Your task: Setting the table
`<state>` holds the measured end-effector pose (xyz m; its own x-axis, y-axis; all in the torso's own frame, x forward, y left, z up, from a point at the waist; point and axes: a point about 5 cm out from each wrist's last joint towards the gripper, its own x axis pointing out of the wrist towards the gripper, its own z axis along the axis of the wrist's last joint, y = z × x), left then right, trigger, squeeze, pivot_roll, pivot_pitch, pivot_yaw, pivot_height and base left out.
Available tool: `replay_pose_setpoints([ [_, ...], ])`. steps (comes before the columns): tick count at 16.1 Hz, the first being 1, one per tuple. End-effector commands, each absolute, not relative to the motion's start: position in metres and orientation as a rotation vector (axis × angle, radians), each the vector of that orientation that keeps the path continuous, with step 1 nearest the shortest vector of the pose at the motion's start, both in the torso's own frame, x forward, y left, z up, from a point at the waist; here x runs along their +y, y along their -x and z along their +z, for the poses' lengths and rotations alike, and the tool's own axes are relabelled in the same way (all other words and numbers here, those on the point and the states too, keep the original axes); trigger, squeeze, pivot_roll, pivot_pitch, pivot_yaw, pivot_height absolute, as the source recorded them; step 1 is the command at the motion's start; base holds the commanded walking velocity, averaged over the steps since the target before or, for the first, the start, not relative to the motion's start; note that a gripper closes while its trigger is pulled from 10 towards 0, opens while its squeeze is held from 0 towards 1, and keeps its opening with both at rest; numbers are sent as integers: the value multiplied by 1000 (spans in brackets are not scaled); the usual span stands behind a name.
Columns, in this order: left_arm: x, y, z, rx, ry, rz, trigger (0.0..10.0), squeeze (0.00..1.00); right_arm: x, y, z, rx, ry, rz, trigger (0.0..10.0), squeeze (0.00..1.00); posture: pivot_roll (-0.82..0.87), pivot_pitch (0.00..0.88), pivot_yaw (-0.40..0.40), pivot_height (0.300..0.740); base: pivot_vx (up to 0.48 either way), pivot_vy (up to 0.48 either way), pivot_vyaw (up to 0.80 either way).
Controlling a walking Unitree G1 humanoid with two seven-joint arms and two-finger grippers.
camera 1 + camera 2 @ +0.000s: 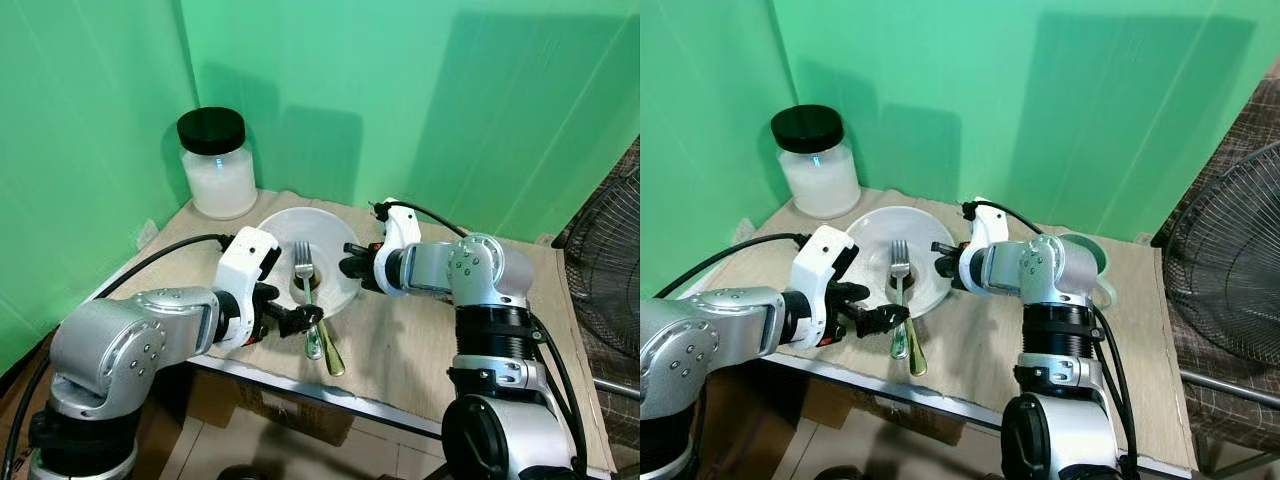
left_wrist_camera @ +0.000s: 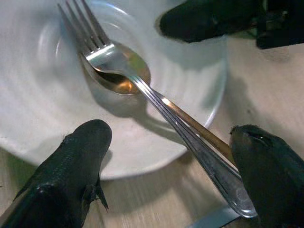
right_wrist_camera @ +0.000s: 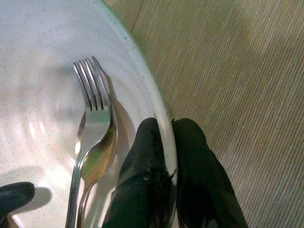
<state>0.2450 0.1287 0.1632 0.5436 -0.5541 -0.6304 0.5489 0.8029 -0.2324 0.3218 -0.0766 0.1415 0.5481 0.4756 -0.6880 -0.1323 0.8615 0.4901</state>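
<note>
In the left eye view you saw the round white ceramic plate point(image 1: 325, 235) on the beige woven table mat point(image 1: 420, 340), with the silver steel fork point(image 1: 304, 268) lying over the gold-toned spoon point(image 1: 328, 352); both heads lay in the plate and both handles ran out over its near rim. A glass jar with a black lid point(image 1: 214, 163) stood at the far left corner, and a black wire fan guard point(image 1: 605, 280) stood off to the right.

In the right eye view, the left gripper point(image 1: 890, 317) sat at the cutlery handles and the right gripper point(image 1: 943, 257) at the plate's right edge.

In the left wrist view, you found its two fingers point(image 2: 71, 166) spread apart, one on each side of the handles (nothing clamped).

In the right wrist view, the fingers point(image 3: 142, 180) were pinched closed on the plate rim.
</note>
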Motion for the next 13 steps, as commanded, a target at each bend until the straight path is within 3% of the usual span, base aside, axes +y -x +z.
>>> replay_pose_setpoints([
  [1, 134, -250, 157, 788, -10, -576, 10000, 0, -77, -324, 149, 889, -398, 364, 0, 0, 92, 7, -32, 740, 0, 0, 0],
  [6, 129, -269, 147, 767, 109, -504, 10000, 0, -72, -323, 152, 879, -393, 374, 0, 0, 93, 10, -36, 740, 0, 0, 0],
  [13, 126, -269, 115, 860, -126, -493, 10000, 0, -71, -322, 155, 869, -380, 380, 0, 0, 86, 10, -35, 740, 0, 0, 0],
])
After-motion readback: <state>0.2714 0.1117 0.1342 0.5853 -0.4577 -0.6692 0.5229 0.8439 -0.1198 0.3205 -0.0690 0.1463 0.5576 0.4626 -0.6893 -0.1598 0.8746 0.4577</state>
